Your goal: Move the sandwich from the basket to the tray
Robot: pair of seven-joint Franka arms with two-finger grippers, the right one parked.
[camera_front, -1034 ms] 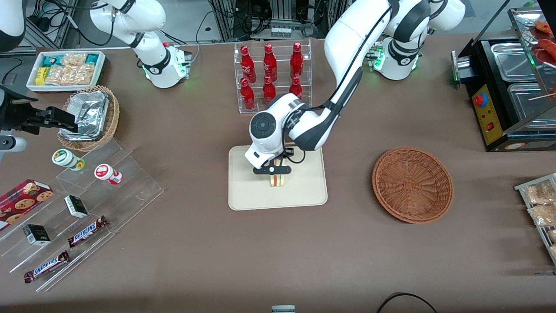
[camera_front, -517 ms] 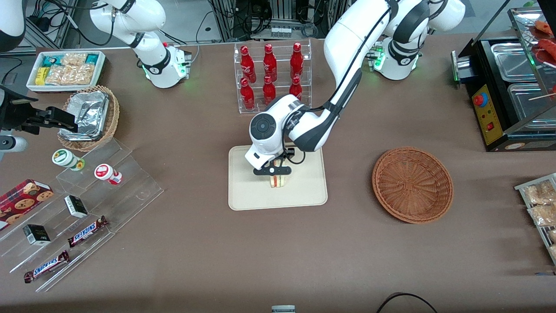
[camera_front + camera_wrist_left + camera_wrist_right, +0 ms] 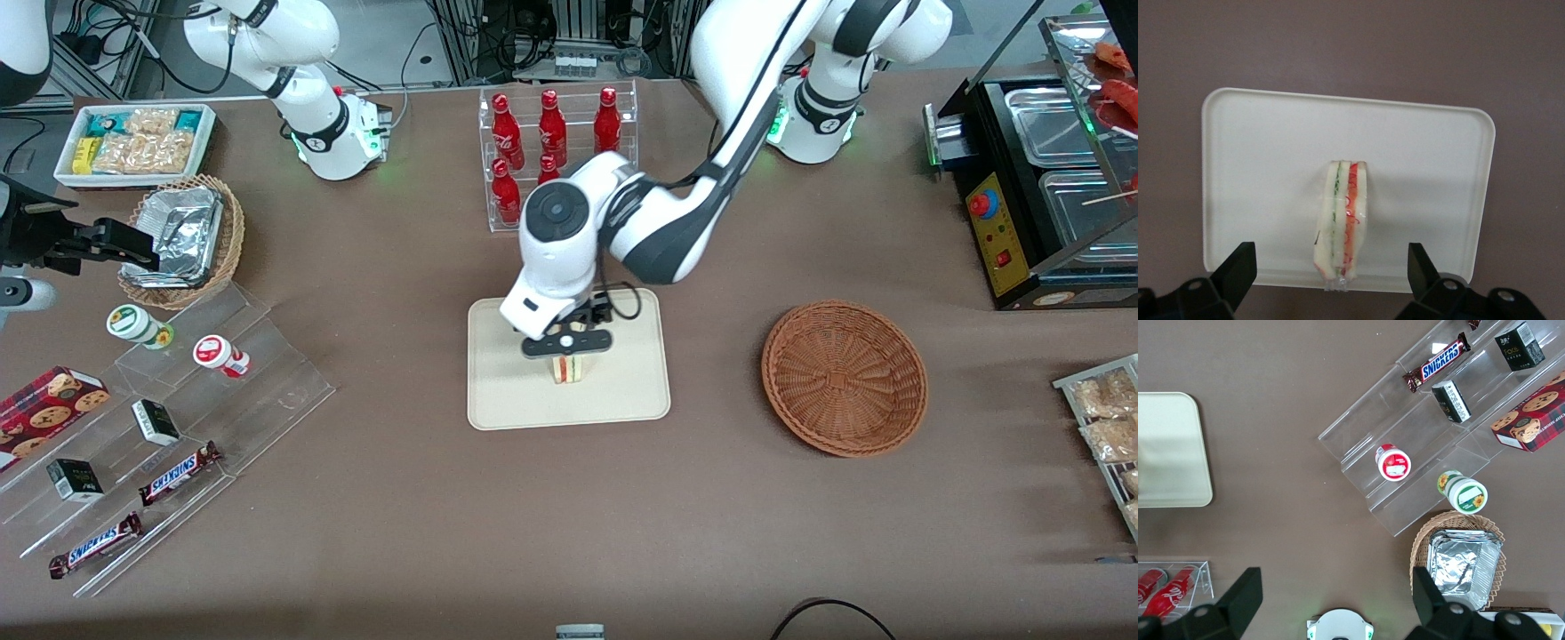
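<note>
Gripper [image 3: 566, 348] spread wide above sandwich [image 3: 569, 368] on tray [image 3: 507, 391].

White rounded shells with dark grey joint bands are being shown on the arm; the gripper [image 3: 566, 348] appears black, a thin cable looped beside it.

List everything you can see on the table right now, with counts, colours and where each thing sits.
sandwich: one, white with red and green layers, on edge on the tray
tray: one, cream, mid-table
basket: one, reddish-brown, toward the working arm's end
cola bottles: at least six, red, clear rack
foil containers: silver, tan basket
Snickers bars: two, clear stand
pincer: one, black, open, above the sandwich
</note>
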